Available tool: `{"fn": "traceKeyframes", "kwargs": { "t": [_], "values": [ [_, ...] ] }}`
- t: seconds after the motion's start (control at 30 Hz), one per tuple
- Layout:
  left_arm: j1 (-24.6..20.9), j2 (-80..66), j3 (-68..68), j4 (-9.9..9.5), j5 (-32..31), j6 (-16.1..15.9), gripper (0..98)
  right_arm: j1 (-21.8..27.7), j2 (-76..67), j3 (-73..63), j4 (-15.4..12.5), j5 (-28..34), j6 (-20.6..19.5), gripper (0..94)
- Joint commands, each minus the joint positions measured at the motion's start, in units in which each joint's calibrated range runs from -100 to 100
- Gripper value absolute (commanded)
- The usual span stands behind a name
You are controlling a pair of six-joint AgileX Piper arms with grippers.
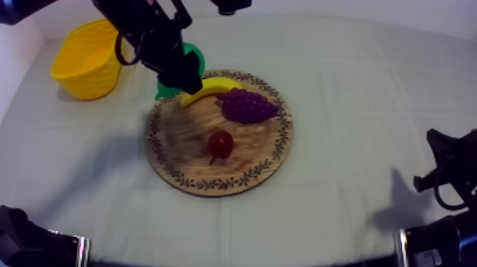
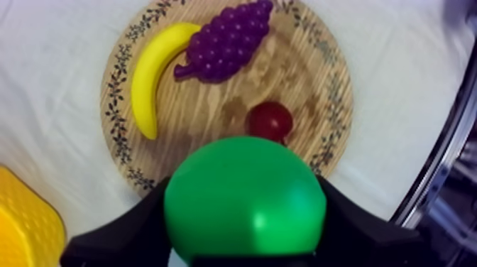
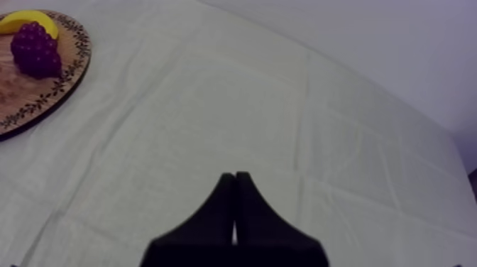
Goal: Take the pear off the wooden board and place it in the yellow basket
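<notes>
Gripping the pear (image 2: 245,195) with left gripper (image 2: 245,229) above far-left rim of the board (image 1: 177,135), near the basket (image 1: 85,60), with right gripper (image 3: 235,184) clenched empty.

- Bare surface (image 1: 131,117) between the yellow basket (image 1: 86,58) and the wooden board (image 1: 174,138) — the left gripper (image 1: 186,77) with the pear (image 2: 245,199) hangs at the board's rim there.
- Board's far edge is crowded: banana (image 1: 211,90) and grapes (image 1: 246,106) side by side, small red fruit (image 1: 221,143) near the middle.
- Board's left part is bare wood.
- Right of the board it's wide open — right gripper (image 3: 235,213) sits low at that side.
</notes>
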Motion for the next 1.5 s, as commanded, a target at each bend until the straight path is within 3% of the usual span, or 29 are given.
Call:
{"fn": "traceKeyframes", "kwargs": {
  "t": [0.0, 0.3, 0.47, 0.8, 1.47],
  "values": [
    [0.07, -0.41, 0.48, -0.05, -1.10, 6.28, 47.6, -0.01, -0.03, -0.02, 0.01, 0.02, 0.01, 0.4],
    [0.75, -2.15, 1.81, 0.87, -1.97, 17.05, 47.4, -0.01, -0.03, -0.02, 0.01, 0.02, 0.01, 0.4],
    [1.32, -2.21, 1.65, 0.99, -2.97, 18.82, 47.4, -0.01, -0.03, -0.02, 0.01, 0.02, 0.01, 0.4],
    [-2.71, -0.11, -2.17, 0.52, -2.37, 16.28, 46.3, -0.01, -0.03, -0.02, 0.01, 0.02, 0.01, 0.4],
    [-23.44, 7.38, -20.55, -1.33, 5.26, 7.44, 45.0, -0.01, -0.03, -0.02, 0.01, 0.02, 0.01, 0.4]
  ]
}}
